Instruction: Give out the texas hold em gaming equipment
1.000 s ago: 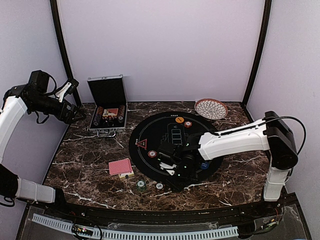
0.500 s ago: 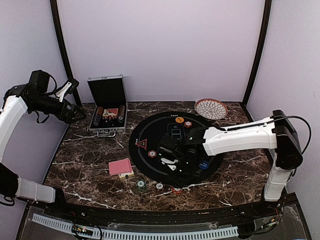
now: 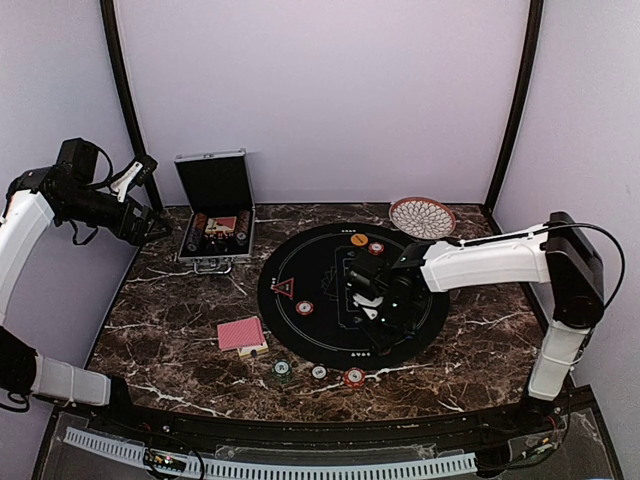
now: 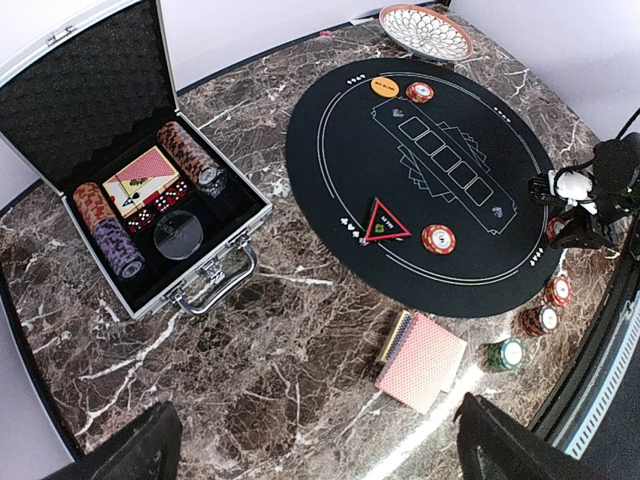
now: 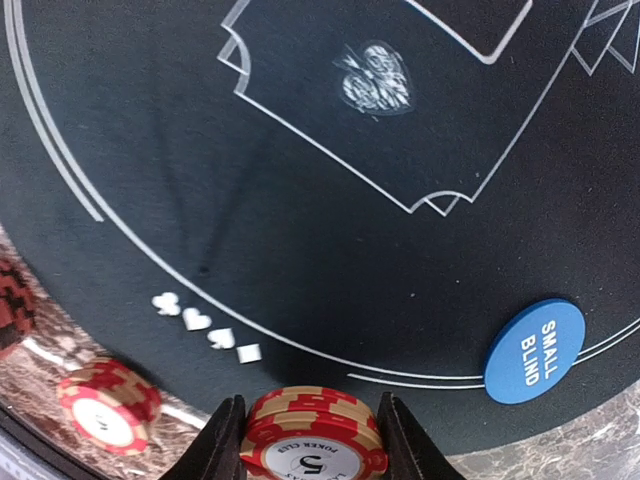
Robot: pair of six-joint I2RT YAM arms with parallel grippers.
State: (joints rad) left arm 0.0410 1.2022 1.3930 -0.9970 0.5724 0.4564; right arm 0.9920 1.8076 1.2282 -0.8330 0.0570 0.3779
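- Over the round black mat (image 3: 300, 262), well toward 5 o'clock from its middle, the right gripper (image 3: 373, 300) is reaching in low. Its jaws are pinching a small stack of red-and-tan chips (image 5: 315, 415) from both sides. I honestly can't tell whether the stack is touching the mat.
- In the right wrist view, a blue SMALL BLIND disc (image 5: 533, 350) is lying flat on the mat at about 2 o'clock from that stack, right by the printed border line.
- The left gripper (image 4: 318, 412) is hanging high off the 9 o'clock side of the worktop (image 3: 170, 320), jaws spread wide and gripping nothing.
- The triangle marker (image 3: 283, 289) is sitting near the mat's 9 o'clock edge, with a red chip (image 3: 305, 308) just beside it at 4 o'clock.
- An orange disc (image 3: 359, 240) and a second red chip (image 3: 376, 249) are sitting side by side at the mat's 12 o'clock.
- Just off the mat's 6 to 7 o'clock edge, a green chip (image 3: 283, 370), a white-faced chip (image 3: 319, 372) and a red-edged chip (image 3: 353, 377) are lining up on the marble.
- The deck of red-backed cards (image 3: 242, 335) is lying on the worktop near the mat's 8 o'clock.
- The silver case (image 3: 211, 157) is standing open at the worktop's 10 o'clock corner with chip rows and cards inside.
- The woven dish (image 3: 422, 217) is sitting just past the mat at 1 o'clock.
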